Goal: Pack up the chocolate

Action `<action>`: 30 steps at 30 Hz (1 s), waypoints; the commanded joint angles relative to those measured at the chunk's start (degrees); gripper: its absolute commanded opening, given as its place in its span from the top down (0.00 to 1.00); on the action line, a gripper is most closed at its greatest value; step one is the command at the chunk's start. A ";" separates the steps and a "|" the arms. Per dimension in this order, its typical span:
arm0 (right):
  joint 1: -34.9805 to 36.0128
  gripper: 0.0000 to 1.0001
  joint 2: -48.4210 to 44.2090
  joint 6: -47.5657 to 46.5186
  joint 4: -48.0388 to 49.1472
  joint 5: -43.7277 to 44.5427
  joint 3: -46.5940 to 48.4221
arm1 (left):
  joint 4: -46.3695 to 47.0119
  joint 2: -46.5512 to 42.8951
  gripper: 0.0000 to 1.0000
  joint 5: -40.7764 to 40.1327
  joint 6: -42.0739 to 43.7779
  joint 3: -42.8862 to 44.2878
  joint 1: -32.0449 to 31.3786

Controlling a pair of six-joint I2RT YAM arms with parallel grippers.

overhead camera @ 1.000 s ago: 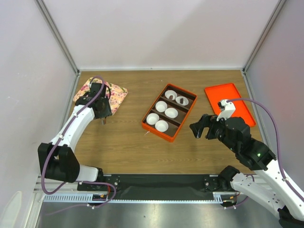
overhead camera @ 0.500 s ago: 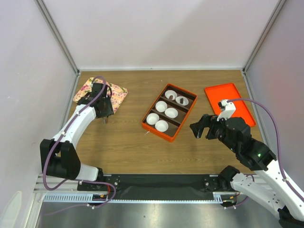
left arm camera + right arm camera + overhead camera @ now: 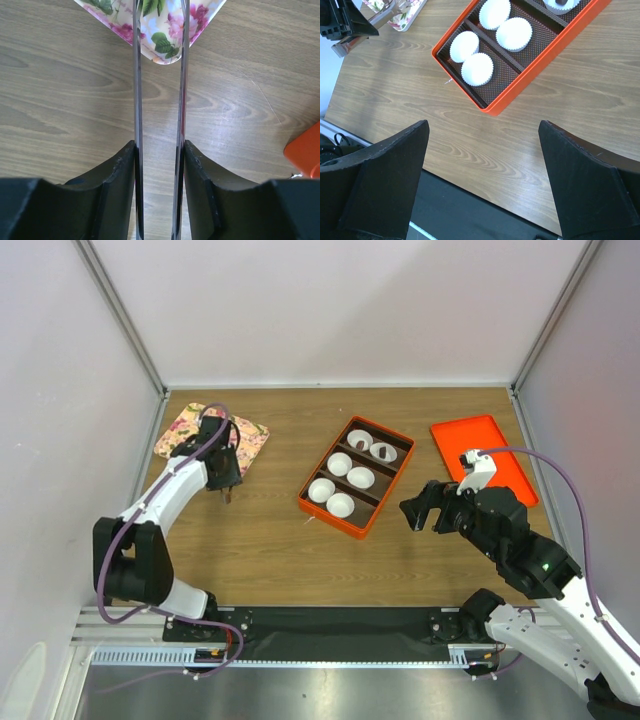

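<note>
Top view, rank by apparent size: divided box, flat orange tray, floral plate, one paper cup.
1. divided box, flat orange tray: too alike to rank, tray partly hidden.
2. floral plate.
3. paper cup.

A wood-grain table point(image 3: 270, 540) sits enclosed by plain pale walls point(image 3: 340, 310) on the left, far and right (thin metal posts point(image 3: 122, 318) mark the far corners), evenly lit.
</note>
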 commanded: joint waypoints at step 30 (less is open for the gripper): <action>-0.15 0.03 -1.01 0.94 1.68 0.66 0.72 | 0.33 -3.03 0.72 6.99 -0.62 21.98 -26.70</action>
